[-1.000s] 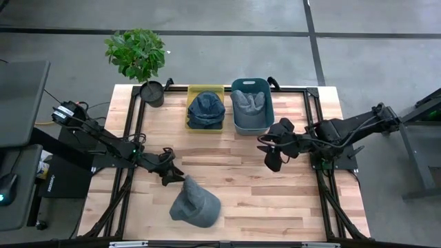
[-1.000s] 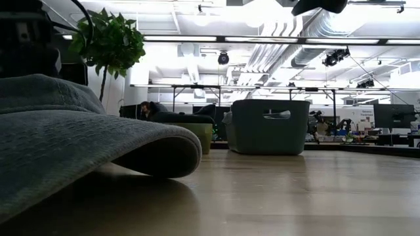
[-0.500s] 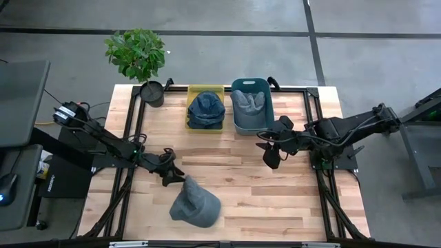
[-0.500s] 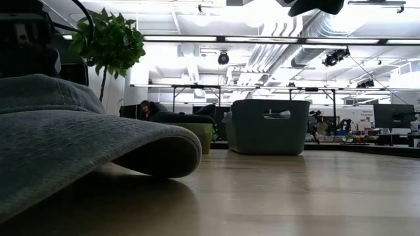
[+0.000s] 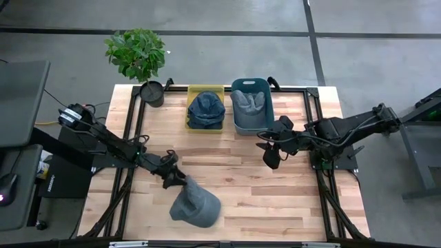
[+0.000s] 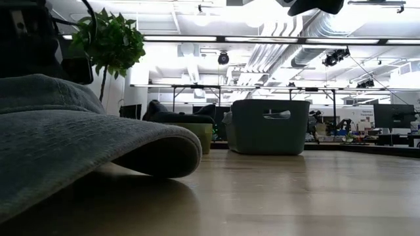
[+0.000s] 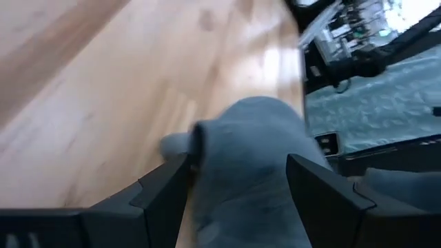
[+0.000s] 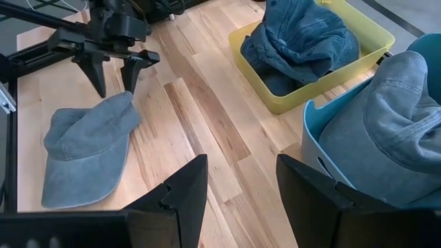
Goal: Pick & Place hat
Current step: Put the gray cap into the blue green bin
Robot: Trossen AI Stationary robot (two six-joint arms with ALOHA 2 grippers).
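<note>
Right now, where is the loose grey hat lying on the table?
In the high view, the grey hat lies on the wooden table near its front edge, left of centre, with the open left gripper at its crown.

Pale plank-topped wooden bench point(image 5: 227, 157), edged with black metal frame rails point(image 5: 138, 117). At its far left corner, a leafy green potted plant point(image 5: 136, 52) in a round black pot point(image 5: 151, 93), foliage spreading beyond the bench edge over the floor. Around it all, grey concrete floor point(image 5: 227, 17) crossed by dark lines. Off the left side, a dark flat desk surface point(image 5: 21, 96).

From bench height, the same wood grain point(image 6: 295, 190) running back toward a bright open room. Plant leaves point(image 6: 108, 42) upper left. Overhead, pale ceiling ducts point(image 6: 289, 39) and long strip lights. Far right, a dark monitor screen point(image 6: 394, 115).
</note>
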